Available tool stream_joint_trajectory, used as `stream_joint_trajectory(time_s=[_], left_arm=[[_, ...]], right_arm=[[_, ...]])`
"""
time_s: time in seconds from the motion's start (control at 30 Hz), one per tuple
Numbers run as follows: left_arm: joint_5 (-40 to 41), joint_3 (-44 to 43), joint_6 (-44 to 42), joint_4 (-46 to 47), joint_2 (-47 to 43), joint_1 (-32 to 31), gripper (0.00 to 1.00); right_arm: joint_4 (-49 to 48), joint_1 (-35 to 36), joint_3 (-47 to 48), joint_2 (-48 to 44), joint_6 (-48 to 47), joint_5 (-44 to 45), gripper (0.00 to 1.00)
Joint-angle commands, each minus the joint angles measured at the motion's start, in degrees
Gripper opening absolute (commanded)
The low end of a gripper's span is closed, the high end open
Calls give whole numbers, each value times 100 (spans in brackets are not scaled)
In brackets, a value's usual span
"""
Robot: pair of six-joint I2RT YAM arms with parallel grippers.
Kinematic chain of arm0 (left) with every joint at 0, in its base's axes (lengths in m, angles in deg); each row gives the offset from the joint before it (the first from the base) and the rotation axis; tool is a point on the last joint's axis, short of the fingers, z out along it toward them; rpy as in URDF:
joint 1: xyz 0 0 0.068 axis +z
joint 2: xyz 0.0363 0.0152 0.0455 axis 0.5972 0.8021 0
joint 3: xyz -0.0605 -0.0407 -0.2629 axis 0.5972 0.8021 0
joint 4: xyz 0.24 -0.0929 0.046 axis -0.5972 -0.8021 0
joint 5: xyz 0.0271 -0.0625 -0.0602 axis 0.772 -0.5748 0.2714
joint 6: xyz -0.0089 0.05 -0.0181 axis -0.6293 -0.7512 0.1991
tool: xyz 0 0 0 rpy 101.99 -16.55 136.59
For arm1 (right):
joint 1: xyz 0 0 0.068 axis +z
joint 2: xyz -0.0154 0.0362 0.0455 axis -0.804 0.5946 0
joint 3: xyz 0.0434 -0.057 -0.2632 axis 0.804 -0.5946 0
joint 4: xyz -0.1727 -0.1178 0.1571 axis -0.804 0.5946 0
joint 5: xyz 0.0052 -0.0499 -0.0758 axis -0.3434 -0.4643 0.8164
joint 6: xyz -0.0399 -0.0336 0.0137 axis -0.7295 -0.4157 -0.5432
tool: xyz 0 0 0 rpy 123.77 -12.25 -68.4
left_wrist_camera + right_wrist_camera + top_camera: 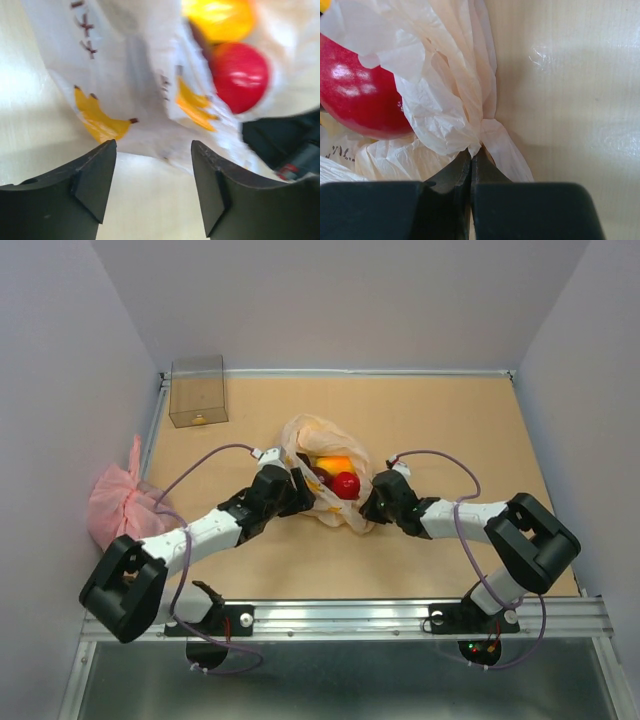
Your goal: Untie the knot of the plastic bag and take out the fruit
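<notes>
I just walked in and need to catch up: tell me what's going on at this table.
The robot is working on the plastic bag in the middle of the table. The right pincer is shut on a fold of its film. The left pincer is open at its printed side, holding nothing. The bag's top looks open, with a red fruit and an orange-yellow fruit showing inside. None is out yet.
</notes>
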Motion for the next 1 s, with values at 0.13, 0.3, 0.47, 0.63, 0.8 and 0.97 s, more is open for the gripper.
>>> stream_joint_trajectory(time_s=[0.13,0.3,0.47,0.63,0.8,0.97], left_arm=[[547,-1384,-871,-706,-778,-392,77],[713,-2528,-1346,-1058,74,-480,77],[854,-3312,-1277,-1269,1190,-480,77],[951,-3234,-952,-1365,1639,-489,77],[1337,-2655,-101,-1734,1465,-480,77],[1092,-1793,761,-1612,1332,-472,83]], right_arm=[[-122,-19,-155,-26,-302,35,1],[-104,-28,-120,0,-478,105,1],[-95,-28,-33,88,-558,105,1],[-78,-28,47,158,-610,105,1],[-60,-28,82,211,-619,88,1],[-51,-28,117,290,-611,70,1]])
